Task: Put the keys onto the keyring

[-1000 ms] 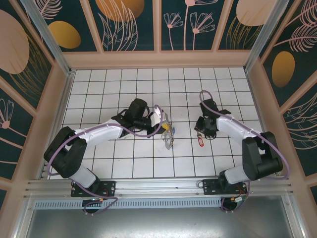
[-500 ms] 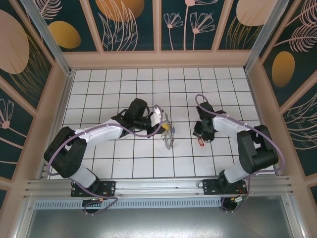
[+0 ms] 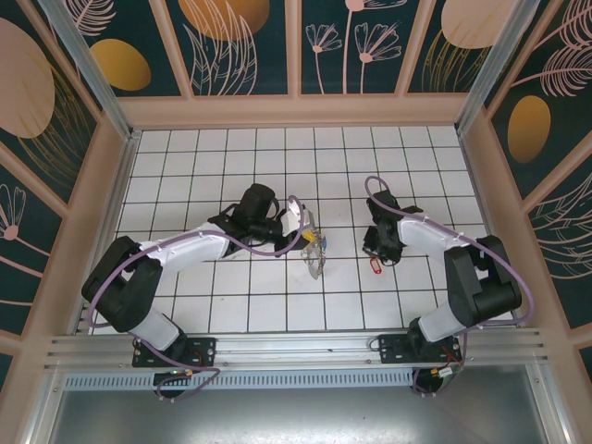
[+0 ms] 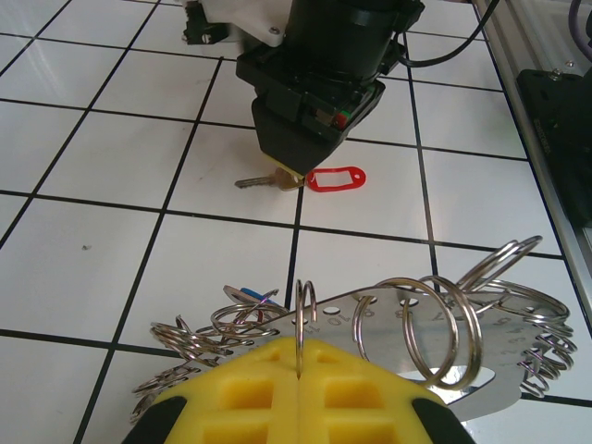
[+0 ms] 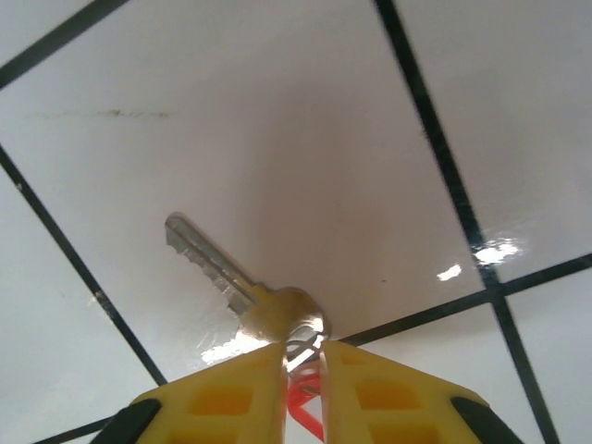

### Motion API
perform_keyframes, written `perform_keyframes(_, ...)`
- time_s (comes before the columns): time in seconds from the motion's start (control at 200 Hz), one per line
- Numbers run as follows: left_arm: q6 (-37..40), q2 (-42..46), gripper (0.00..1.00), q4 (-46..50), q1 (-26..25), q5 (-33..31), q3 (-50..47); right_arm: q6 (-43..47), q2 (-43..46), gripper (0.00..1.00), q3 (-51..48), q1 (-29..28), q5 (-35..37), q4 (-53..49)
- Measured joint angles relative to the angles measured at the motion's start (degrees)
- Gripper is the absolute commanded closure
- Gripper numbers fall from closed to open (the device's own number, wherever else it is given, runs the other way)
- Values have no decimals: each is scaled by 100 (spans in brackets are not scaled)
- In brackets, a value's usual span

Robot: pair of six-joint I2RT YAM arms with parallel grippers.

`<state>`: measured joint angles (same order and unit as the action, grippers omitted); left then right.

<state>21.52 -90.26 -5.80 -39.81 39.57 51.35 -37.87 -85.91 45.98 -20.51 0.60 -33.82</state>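
Key pickup under way: the right claw (image 5: pixel 302 356) points straight down at a silver key (image 5: pixel 231 273) lying flat on the white-tiled bench (image 3: pixel 231 310), right of centre. Its yellow pads (image 5: pixel 222 407) are narrowed about the small ring at the key's head, beside the red tag (image 4: pixel 335 178); whether they pinch cannot be told. A sound grip would take the metal head, not the loose tag, leaving the blade free for threading. The right arm is folded, wrist bent down. The left arm reaches out above the bench, and the left claw (image 4: pixel 298 351) is clenched on the keyring (image 4: pixel 407 324), well apart to the left.
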Motion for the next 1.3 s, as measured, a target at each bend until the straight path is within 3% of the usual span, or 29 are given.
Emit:
perform_keyframes(0.155, 0, 0, 100, 0, 0, 0, 0, -15, 188, 68, -44, 52, 81, 68)
perform_keyframes(0.355, 0, 0, 100, 0, 0, 0, 0, -20, 177, 68, -212, 81, -149, 164)
perform_keyframes(0.631, 0, 0, 100, 0, 0, 0, 0, -20, 144, 87, -243, 81, -280, 302)
perform_keyframes(0.736, 0, 0, 100, 2, 0, 2, 11, 2, 146, 89, -240, 81, -258, 299)
perform_keyframes(1.301, -2, 0, 100, 7, 0, 0, 48, 7, 122, 81, -79, -26, -251, 280)
